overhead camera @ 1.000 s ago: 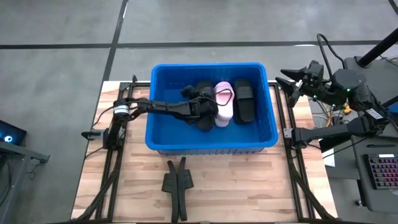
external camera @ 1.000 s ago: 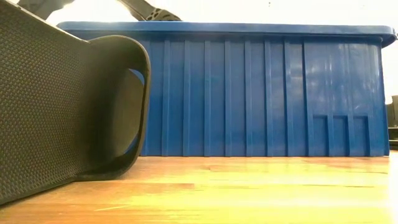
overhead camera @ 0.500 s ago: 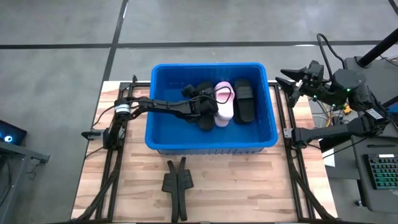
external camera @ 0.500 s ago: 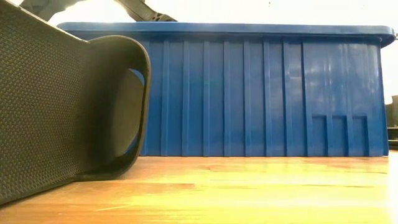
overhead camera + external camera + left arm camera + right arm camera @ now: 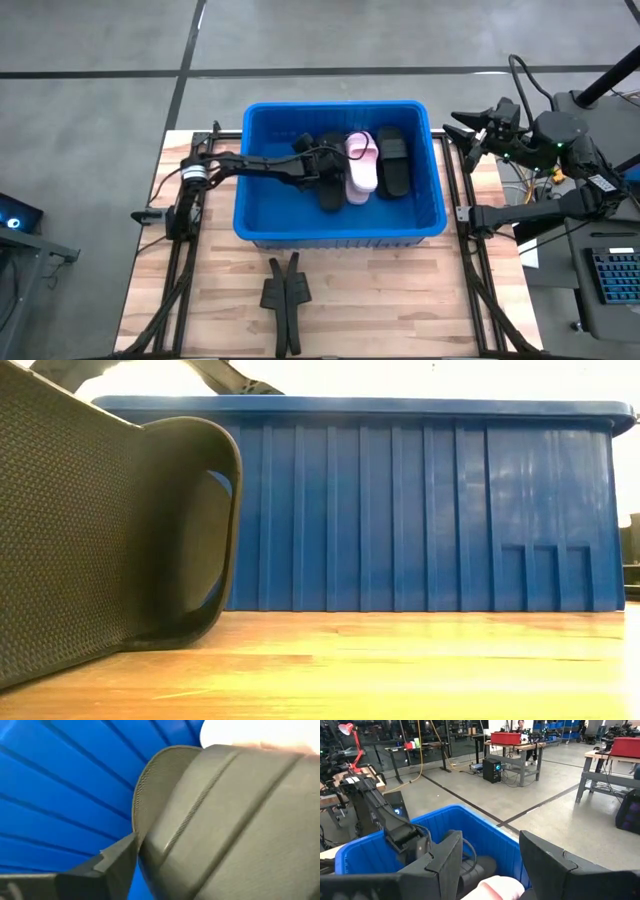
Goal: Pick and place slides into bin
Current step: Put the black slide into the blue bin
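Your left gripper (image 5: 325,170) is reaching in over the bin (image 5: 262,215) from its left rim and sits down among the slides. Right under and around it lies a black slide (image 5: 331,190); in the left wrist view that slide (image 5: 235,830) fills most of the frame, pressed against one dark finger (image 5: 107,870), with the blue ribbed wall behind. You cannot tell from these views how wide the fingers stand or whether they have a hold on the slide.

Just beside your left gripper, on its far side from the arm, a pink slide (image 5: 360,160) lies lengthwise, and just past that another black slide (image 5: 392,160), the pink one lying on top of a second pink slide.

Your right gripper (image 5: 470,128) waits outside the bin, near its right rim at the back corner, fingers (image 5: 445,862) spread apart with nothing between them; its own view looks down into the bin (image 5: 485,827) at the left arm.

On the bare table (image 5: 400,300) in front of the bin, well apart from both grippers, stands a pair of black slides on edge, sole to sole. In the low view one of these black slides (image 5: 100,530) stands close to the camera, before the bin wall (image 5: 420,510).
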